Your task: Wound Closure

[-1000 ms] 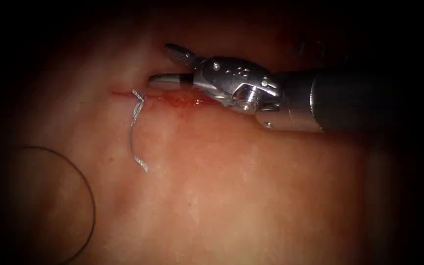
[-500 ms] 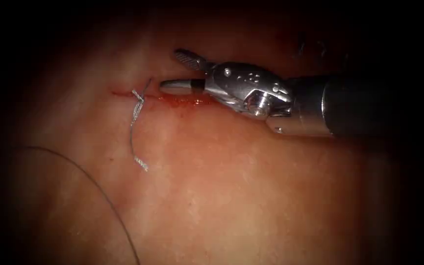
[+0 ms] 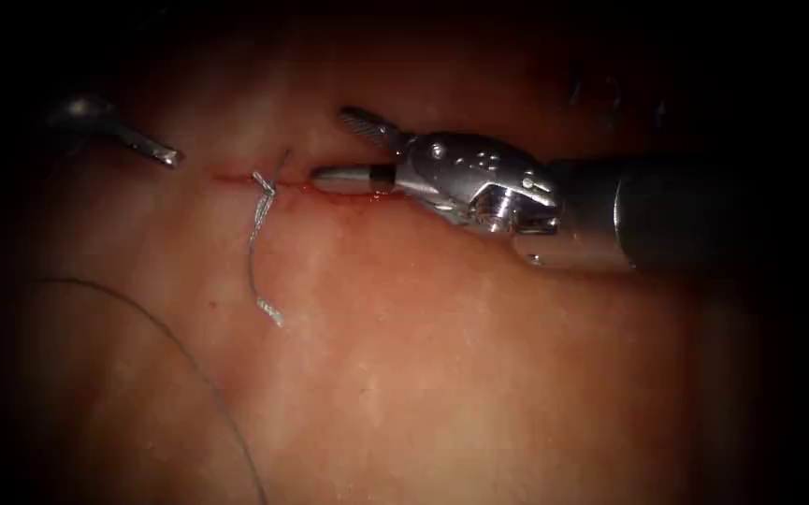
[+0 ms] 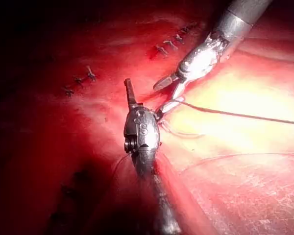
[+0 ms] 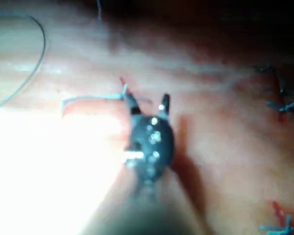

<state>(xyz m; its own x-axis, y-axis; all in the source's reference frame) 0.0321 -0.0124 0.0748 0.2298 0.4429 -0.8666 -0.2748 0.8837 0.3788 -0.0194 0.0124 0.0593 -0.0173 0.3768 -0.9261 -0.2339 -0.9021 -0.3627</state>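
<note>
Near us, we saw dark thread (image 3: 208, 383) curving loose on tissue (image 3: 441, 374). Farther back, tied stitch (image 3: 262, 187) sat on cut (image 3: 231, 178), pale tails (image 3: 252, 252) hanging toward us. Right tool (image 3: 329, 144) was just right of stitch, jaws spread wide, holding nothing, low one along cut. Left tool (image 3: 168, 154) was left of cut; we could not tell its grip.
</note>
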